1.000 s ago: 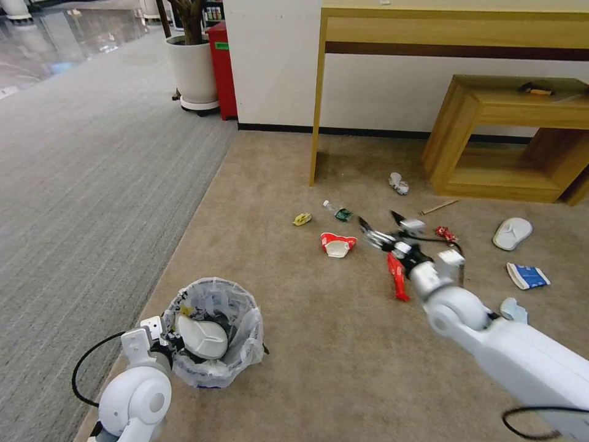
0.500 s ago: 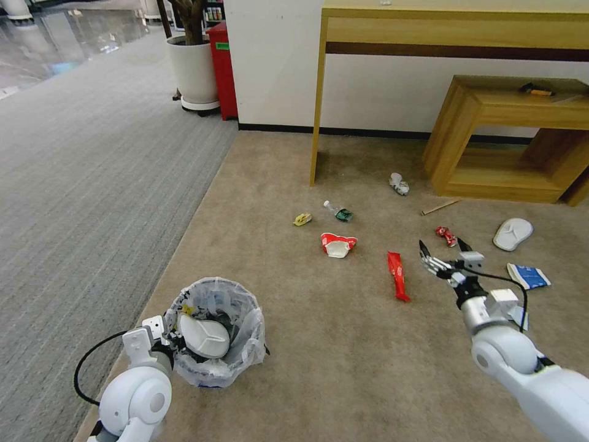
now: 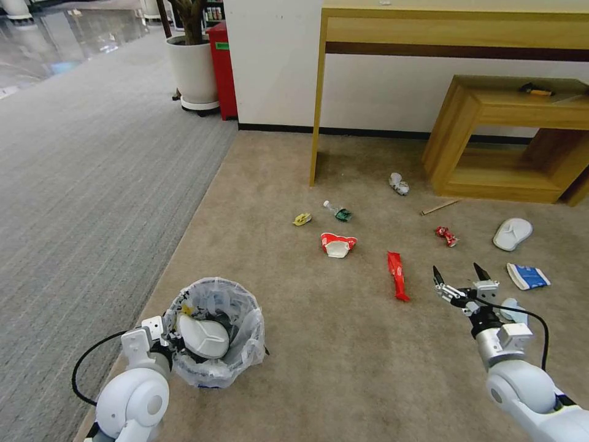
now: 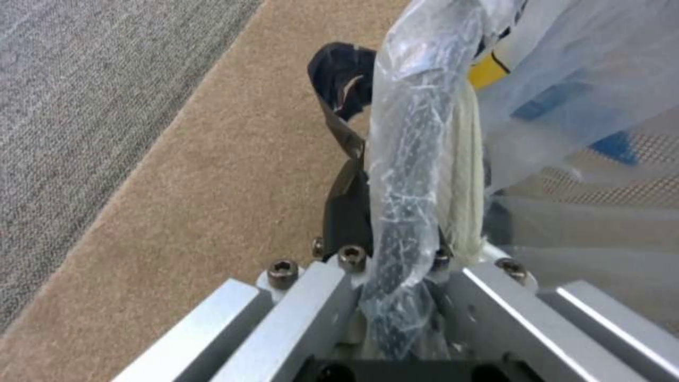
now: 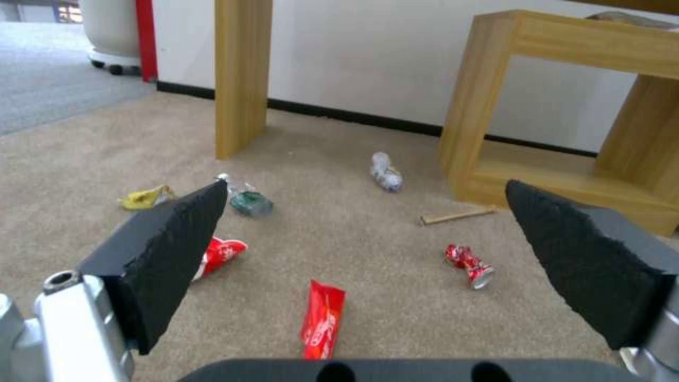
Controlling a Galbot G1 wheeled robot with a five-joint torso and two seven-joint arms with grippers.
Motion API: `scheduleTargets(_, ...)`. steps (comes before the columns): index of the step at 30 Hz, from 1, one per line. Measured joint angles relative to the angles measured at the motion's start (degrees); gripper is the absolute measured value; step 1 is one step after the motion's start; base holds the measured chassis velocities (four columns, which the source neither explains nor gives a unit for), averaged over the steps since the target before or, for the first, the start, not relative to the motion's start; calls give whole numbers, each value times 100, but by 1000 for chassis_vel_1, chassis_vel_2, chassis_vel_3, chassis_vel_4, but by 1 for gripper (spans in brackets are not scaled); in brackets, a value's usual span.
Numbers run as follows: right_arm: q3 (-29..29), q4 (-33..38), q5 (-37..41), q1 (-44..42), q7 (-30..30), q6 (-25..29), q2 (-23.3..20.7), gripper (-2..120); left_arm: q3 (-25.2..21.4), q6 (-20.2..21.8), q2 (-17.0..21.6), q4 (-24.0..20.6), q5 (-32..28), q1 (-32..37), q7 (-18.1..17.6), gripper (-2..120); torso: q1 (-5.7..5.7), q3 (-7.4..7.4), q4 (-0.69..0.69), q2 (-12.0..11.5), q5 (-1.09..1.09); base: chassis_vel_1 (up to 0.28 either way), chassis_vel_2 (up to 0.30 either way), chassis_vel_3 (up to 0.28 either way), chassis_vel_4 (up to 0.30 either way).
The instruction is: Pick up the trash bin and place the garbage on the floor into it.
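**Now the bin is held and the right claw is free for the next scrap**

Plainly the collecting step is under way. The left gripper (image 4: pixel 382 223), low in the left of the head view, is pinched onto the rim and plastic liner of the trash bin (image 3: pixel 215 331), which sits at lower left with one white slipper (image 3: pixel 202 336) inside. The right gripper (image 3: pixel 461 277) hangs at lower right above the floor (image 3: pixel 319 368), its jaws spread wide with nothing between them.

I judge the next move to be a pick: the claw must come down over one piece, most likely the red wrapper (image 3: pixel 397 275) just left of it, and close on it flat against the carpet.

Counted on the carpet:
- one red wrapper
- one crushed red-and-white cup (image 3: pixel 337 244)
- one small bottle (image 3: pixel 338 211)
- one yellow scrap (image 3: pixel 302 218)
- one crumpled pale wad (image 3: pixel 399 183)
- one wooden stick (image 3: pixel 439 207)
- one crushed can (image 3: pixel 446 235)
- one white slipper (image 3: pixel 512 233)
- one blue-white packet (image 3: pixel 527 275)
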Motion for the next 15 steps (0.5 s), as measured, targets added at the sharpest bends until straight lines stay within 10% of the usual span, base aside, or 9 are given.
scheduleTargets(15, -36, 93, -106, -6, 55, -25, 30, 100, -61, -27, 38, -115, 17, 92, 7, 0, 2, 2, 1, -1, 2, -96, 98, 105, -94)
